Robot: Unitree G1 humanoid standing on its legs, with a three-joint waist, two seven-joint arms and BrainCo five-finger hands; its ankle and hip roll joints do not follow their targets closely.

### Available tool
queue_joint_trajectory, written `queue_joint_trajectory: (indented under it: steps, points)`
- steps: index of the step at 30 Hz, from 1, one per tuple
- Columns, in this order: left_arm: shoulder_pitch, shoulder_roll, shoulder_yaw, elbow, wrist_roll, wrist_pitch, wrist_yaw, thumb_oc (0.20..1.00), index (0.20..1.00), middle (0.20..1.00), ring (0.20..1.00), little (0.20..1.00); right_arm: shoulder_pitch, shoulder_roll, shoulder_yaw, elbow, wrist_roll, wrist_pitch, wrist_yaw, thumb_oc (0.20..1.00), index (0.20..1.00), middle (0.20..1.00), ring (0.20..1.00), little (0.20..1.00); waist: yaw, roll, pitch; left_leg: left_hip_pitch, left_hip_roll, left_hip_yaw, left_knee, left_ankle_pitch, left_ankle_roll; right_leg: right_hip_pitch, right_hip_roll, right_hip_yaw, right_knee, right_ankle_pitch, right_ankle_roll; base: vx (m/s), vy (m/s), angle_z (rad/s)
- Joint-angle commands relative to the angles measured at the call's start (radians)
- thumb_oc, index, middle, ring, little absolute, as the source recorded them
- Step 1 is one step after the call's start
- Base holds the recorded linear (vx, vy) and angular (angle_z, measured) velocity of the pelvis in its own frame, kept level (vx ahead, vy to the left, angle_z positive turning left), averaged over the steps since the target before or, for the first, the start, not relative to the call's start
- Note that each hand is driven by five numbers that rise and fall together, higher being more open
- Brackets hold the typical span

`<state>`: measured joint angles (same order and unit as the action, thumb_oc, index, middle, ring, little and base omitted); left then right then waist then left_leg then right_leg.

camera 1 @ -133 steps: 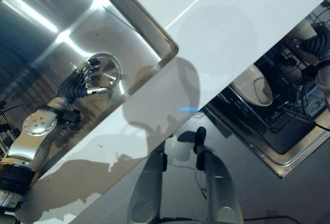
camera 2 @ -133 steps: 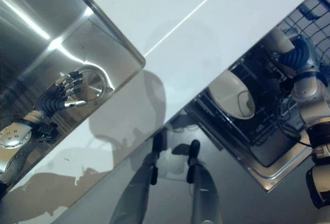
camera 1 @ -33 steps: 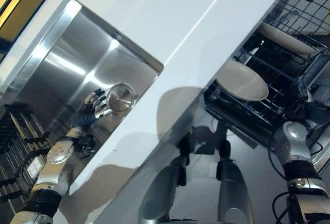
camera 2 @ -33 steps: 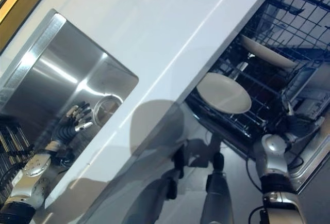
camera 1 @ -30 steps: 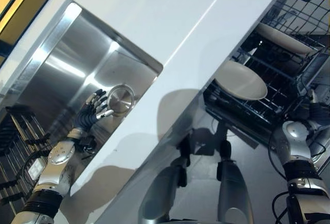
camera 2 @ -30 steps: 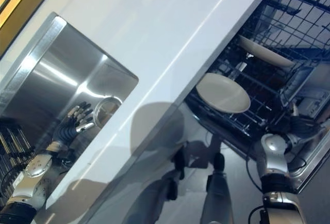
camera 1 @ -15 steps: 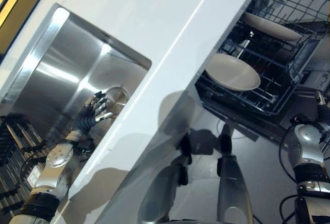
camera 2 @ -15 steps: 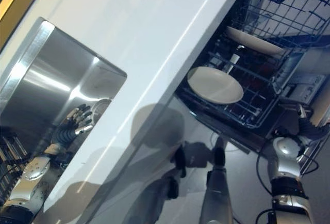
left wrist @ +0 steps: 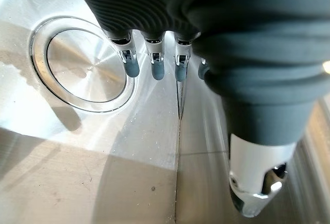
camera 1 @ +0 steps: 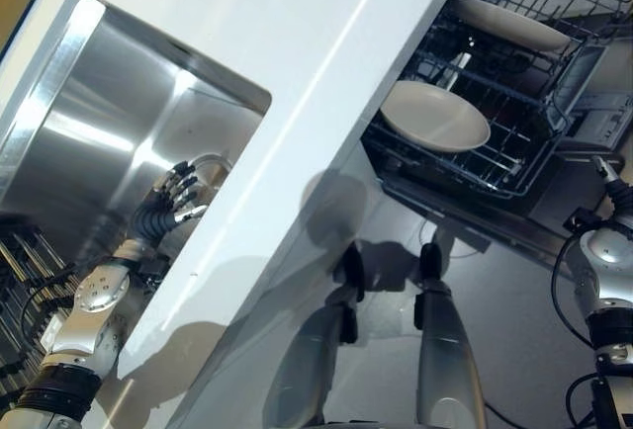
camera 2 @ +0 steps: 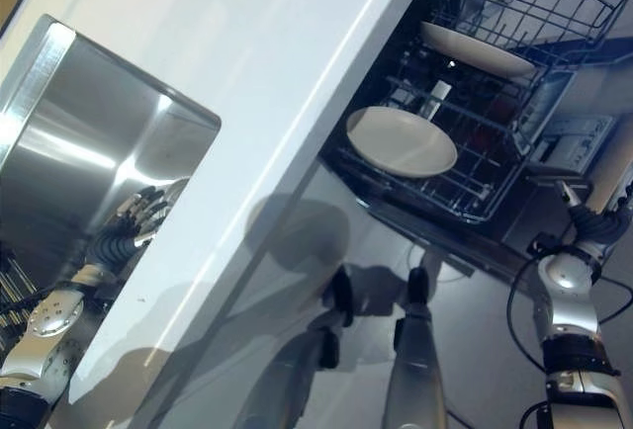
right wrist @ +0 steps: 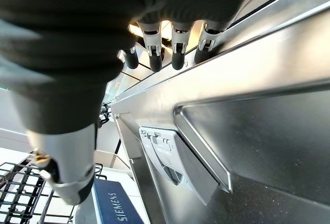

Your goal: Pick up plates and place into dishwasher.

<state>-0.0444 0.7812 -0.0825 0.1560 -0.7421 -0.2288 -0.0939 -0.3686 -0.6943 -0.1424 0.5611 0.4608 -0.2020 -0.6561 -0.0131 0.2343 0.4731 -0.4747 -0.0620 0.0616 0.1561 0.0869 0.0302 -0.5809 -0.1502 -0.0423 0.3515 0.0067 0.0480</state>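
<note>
Plates (camera 1: 435, 115) sit in the dishwasher rack (camera 1: 514, 167); my left robot hand (camera 1: 170, 199) hangs in the sink (camera 1: 99, 103). Left wrist view: fingers relaxed, empty, above the drain (left wrist: 85, 64). Right wrist view: right robot hand (right wrist: 160, 46) loosely spread beside the dishwasher door (right wrist: 247, 146); I judge it could knock that door.

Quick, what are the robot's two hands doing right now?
Left hand: open, empty, over the sink by its drain.
Right hand: open, empty, by the dishwasher door.
</note>
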Motion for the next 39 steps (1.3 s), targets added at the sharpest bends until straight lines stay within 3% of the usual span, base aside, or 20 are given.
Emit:
queue_joint_trajectory:
  steps: [1,3,6,13,15,19,24,28,33,39]
  points:
    - [-0.024,-0.213,-0.109,-0.048,-0.031,-0.05,0.01,1.0,1.0,1.0,1.0,1.0,-0.128,0.003,0.086,0.016,0.002,0.012,0.014,1.0,1.0,1.0,1.0,1.0,0.031,-0.039,0.047,-0.07,0.066,-0.055,0.168,-0.105,-0.041,0.062,0.007,-0.035,-0.147,0.036,0.008,0.01,-0.014,0.09]
    - [-0.019,-0.21,-0.104,-0.041,-0.031,-0.056,0.004,1.0,1.0,1.0,1.0,1.0,-0.113,0.005,0.068,0.024,-0.015,0.024,-0.077,1.0,1.0,1.0,1.0,1.0,0.032,-0.045,0.047,-0.066,0.069,-0.056,0.17,-0.109,-0.04,0.069,0.009,-0.039,-0.151,0.037,0.009,0.02,-0.01,0.1]
    - [-0.016,-0.202,-0.108,-0.032,-0.037,-0.07,0.004,1.0,1.0,1.0,1.0,1.0,-0.097,0.004,0.023,0.068,-0.008,0.068,-0.292,1.0,1.0,1.0,1.0,1.0,0.032,-0.052,0.047,-0.065,0.072,-0.058,0.175,-0.113,-0.038,0.076,0.014,-0.038,-0.154,0.042,0.01,0.01,-0.005,0.09]
    - [-0.009,-0.173,-0.11,-0.026,-0.052,-0.084,-0.006,1.0,1.0,1.0,1.0,1.0,-0.088,-0.005,-0.064,0.179,0.059,0.12,-0.534,1.0,1.0,1.0,1.0,1.0,0.043,-0.059,0.047,-0.071,0.072,-0.07,0.185,-0.122,-0.033,0.095,0.02,-0.044,-0.166,0.046,0.013,0.01,-0.026,0.11]
    - [-0.008,-0.166,-0.106,-0.025,-0.057,-0.087,-0.01,1.0,1.0,1.0,1.0,1.0,-0.088,-0.012,-0.082,0.194,0.093,0.12,-0.599,1.0,1.0,1.0,1.0,1.0,0.047,-0.06,0.047,-0.072,0.071,-0.072,0.183,-0.123,-0.031,0.099,0.023,-0.046,-0.17,0.047,0.014,-0.01,-0.023,0.1]
    - [-0.002,-0.151,-0.098,-0.043,-0.057,-0.08,-0.003,1.0,1.0,1.0,1.0,1.0,-0.067,-0.023,-0.128,0.167,0.152,0.059,-0.758,1.0,1.0,1.0,1.0,1.0,0.048,-0.069,0.047,-0.077,0.071,-0.078,0.182,-0.124,-0.031,0.107,0.029,-0.049,-0.178,0.047,0.014,-0.01,-0.033,0.04]
    - [0.032,-0.154,-0.069,-0.071,-0.047,-0.072,-0.007,1.0,1.0,1.0,1.0,1.0,-0.019,-0.039,-0.188,-0.03,0.015,0.07,-0.913,1.0,1.0,1.0,1.0,1.0,0.041,-0.075,0.047,-0.079,0.066,-0.085,0.183,-0.131,-0.028,0.112,0.038,-0.041,-0.185,0.047,0.014,0.0,-0.006,0.0]
    - [0.058,-0.163,-0.047,-0.09,-0.053,-0.062,-0.016,1.0,1.0,1.0,1.0,1.0,-0.008,-0.053,-0.198,-0.228,-0.158,0.127,-0.855,1.0,1.0,1.0,1.0,1.0,0.036,-0.073,0.047,-0.067,0.064,-0.084,0.184,-0.141,-0.028,0.124,0.041,-0.033,-0.19,0.04,0.016,0.0,0.023,-0.01]
    - [0.061,-0.194,-0.043,-0.095,-0.049,-0.057,-0.022,1.0,1.0,1.0,1.0,1.0,-0.013,-0.056,-0.153,-0.376,-0.358,0.086,-0.642,1.0,1.0,1.0,1.0,1.0,0.027,-0.066,0.047,-0.064,0.055,-0.076,0.171,-0.126,-0.029,0.116,0.032,-0.028,-0.195,0.044,0.017,-0.01,0.067,-0.01]
    - [0.051,-0.223,-0.063,-0.057,-0.05,-0.087,-0.033,1.0,1.0,1.0,1.0,1.0,-0.037,-0.044,-0.075,-0.341,-0.287,0.038,-0.427,1.0,1.0,1.0,1.0,1.0,0.025,-0.053,0.047,-0.067,0.051,-0.066,0.16,-0.111,-0.034,0.101,0.019,-0.027,-0.193,0.043,0.014,0.0,0.05,-0.02]
